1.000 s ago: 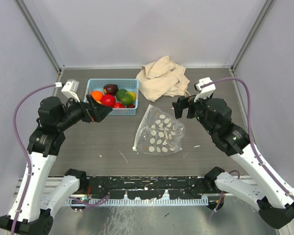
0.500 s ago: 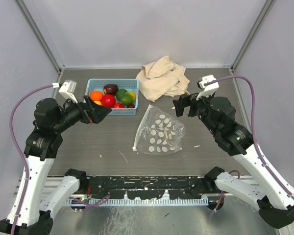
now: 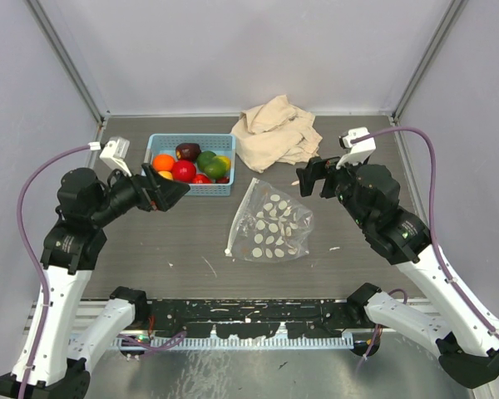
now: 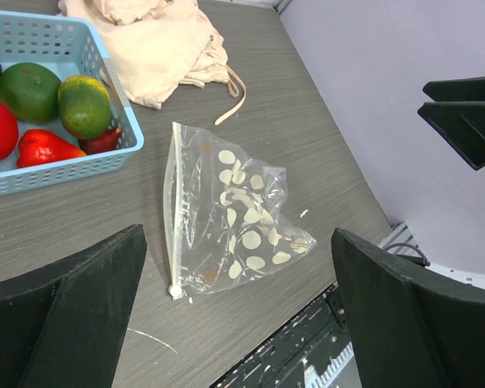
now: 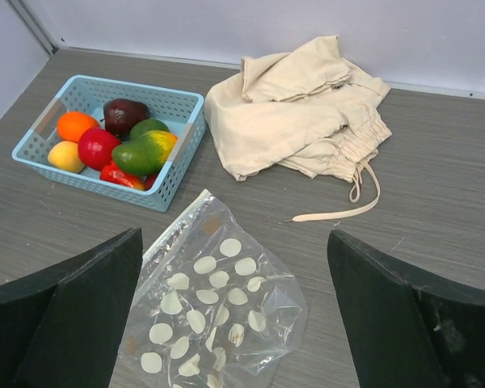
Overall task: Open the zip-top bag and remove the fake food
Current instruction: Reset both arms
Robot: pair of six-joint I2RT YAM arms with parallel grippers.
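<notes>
I see zip-top bag (image 3: 270,224) lying mid-table (image 3: 183,241). Basket (image 3: 189,189) far-left of it, fake food (image 3: 183,170) inside. Cloth bag (image 3: 274,133) right of basket, beyond zip-top bag.

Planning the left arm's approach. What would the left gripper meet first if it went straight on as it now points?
Probably the right arm, partly visible ahead of the open left gripper in its wrist view, nothing between. Depth is unclear; it might touch the wall first.
</notes>
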